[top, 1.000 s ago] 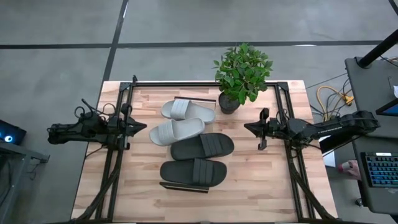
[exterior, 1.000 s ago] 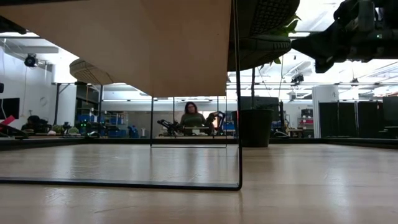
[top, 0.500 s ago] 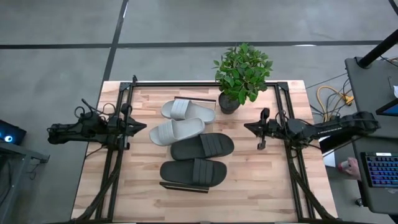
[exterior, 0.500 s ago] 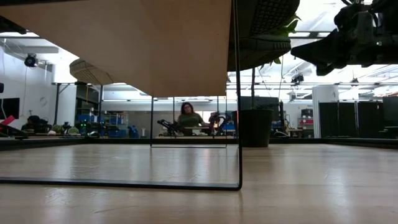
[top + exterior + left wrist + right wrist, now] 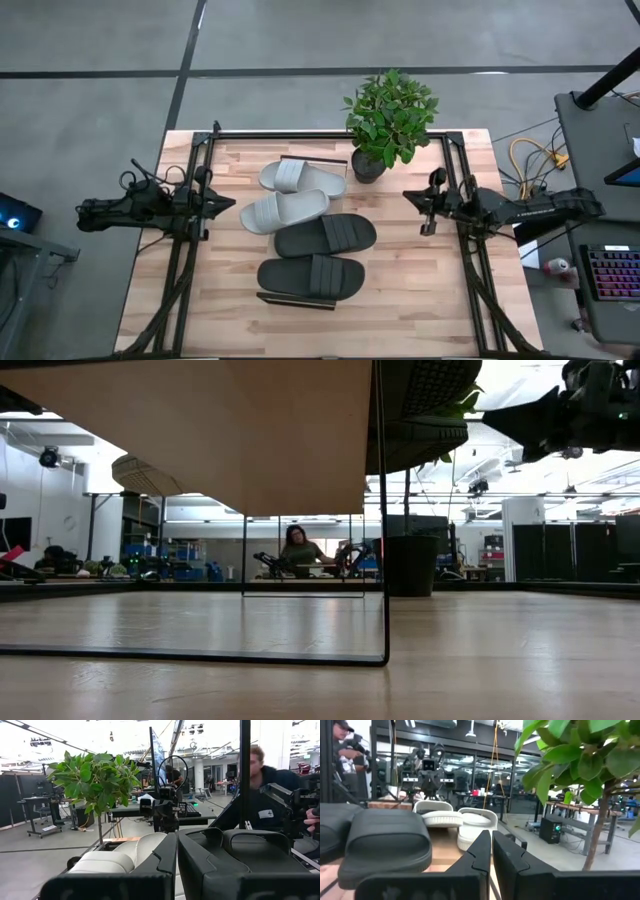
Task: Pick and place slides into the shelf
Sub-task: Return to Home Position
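Two pale grey slides (image 5: 285,212), two black slides (image 5: 326,235). Counter (image 5: 400,290): light wood, butcher-block strip pattern. Plant (image 5: 391,112): bright green leaves, dark pot (image 5: 367,166). Left arm (image 5: 150,207) and right arm (image 5: 510,208) black. Floor (image 5: 300,40) grey with dark seam lines. Cables (image 5: 530,155) yellow.

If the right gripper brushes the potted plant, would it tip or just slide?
Likely top-heavy: the potted plant spreads wide foliage over a small dark pot, so a high push may tip it. A low nudge on the pot would probably slide it along the wooden table.
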You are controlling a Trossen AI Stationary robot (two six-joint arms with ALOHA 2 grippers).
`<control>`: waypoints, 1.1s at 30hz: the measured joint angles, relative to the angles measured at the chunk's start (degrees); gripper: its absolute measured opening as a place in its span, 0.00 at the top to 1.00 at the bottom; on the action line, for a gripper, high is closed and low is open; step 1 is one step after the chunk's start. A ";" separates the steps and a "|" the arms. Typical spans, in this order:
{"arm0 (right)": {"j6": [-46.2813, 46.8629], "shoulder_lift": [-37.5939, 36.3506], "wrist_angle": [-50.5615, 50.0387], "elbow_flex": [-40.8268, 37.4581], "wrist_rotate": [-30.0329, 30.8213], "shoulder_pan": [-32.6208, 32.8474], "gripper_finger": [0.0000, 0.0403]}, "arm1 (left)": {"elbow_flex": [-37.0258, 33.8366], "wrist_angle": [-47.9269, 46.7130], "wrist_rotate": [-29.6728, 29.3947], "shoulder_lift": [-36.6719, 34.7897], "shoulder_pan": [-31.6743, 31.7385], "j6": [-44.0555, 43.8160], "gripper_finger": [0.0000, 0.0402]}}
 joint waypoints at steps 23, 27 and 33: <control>13.96 -16.80 -29.61 0.02 -4.86 1.45 0.98 | 0.00 0.02 0.02 0.03 -0.02 0.01 1.00; 12.26 -16.53 -29.59 0.02 -4.52 1.45 0.98 | 0.00 0.01 0.02 0.02 -0.04 0.00 1.00; 11.47 -15.37 -29.59 0.02 -4.50 1.45 0.98 | 0.00 0.02 0.02 0.09 -0.04 0.00 1.00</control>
